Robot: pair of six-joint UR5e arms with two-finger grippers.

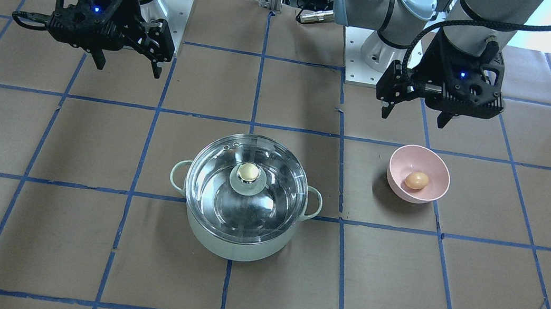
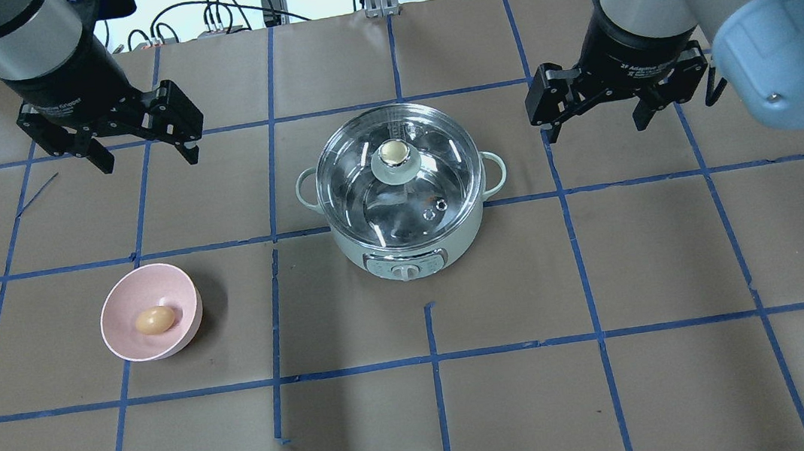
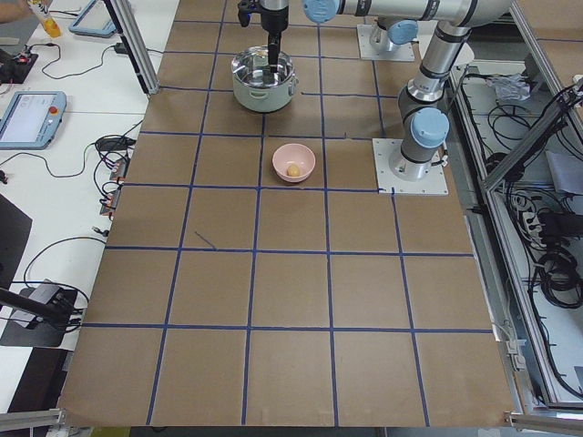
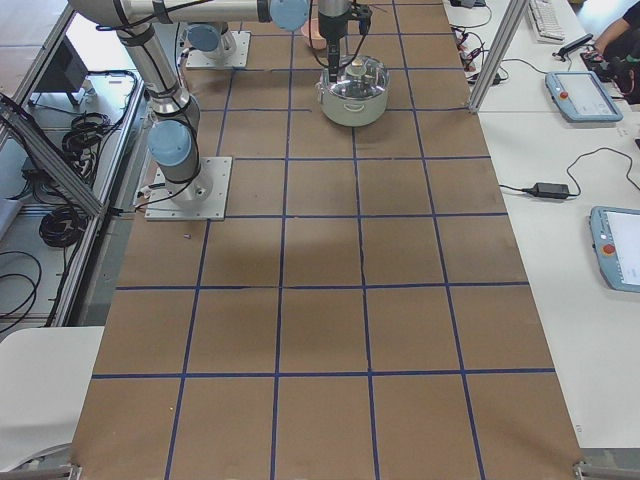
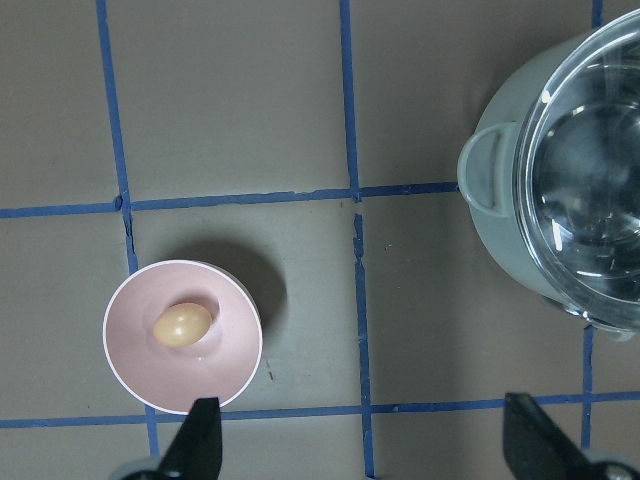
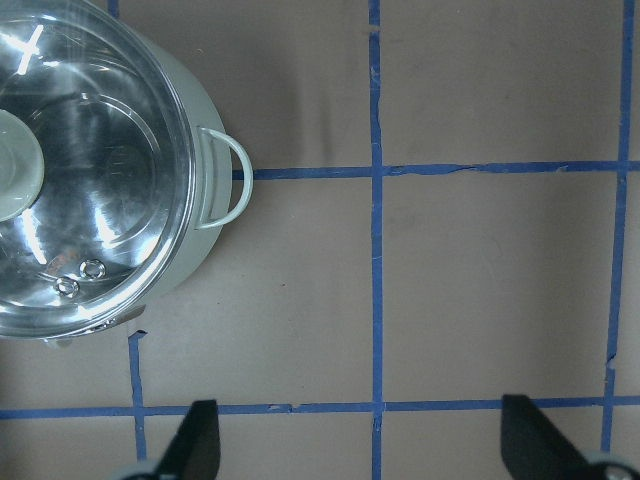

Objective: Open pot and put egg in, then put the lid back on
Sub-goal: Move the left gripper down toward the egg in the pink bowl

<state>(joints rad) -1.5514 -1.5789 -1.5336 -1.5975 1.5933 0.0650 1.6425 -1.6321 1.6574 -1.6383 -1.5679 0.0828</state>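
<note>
I am hanging my left gripper (image 2: 149, 162) and my right gripper (image 2: 595, 126) above the table, each with its jaws spread wide and nothing between them, one on either side of the pot (image 2: 375, 251). The pot is sitting mid-table with the lid (image 2: 434, 176) seated flat on its rim, so the opening step is not yet done. I am judging the lid to be stiff, smooth and breakable: glass in a metal rim, with some weight to it and no give. The rim is lying flush on the pot, so I am counting on the round beige knob (image 2: 394, 153) at its centre as the only sensible hold. I am planning to close squarely across the knob, low toward its pale green base, since its rounded top is looking likely to slip out of a shallow pinch, and then to lift straight up. The egg (image 2: 155, 320) is lying in the pink bowl (image 2: 188, 331), well apart from the pot on my left side. I am treating the egg as light, fragile and prone to roll, so I am picturing a gentle pinch from above across its narrow width, and I am expecting the light bowl to skid if nudged.
</note>
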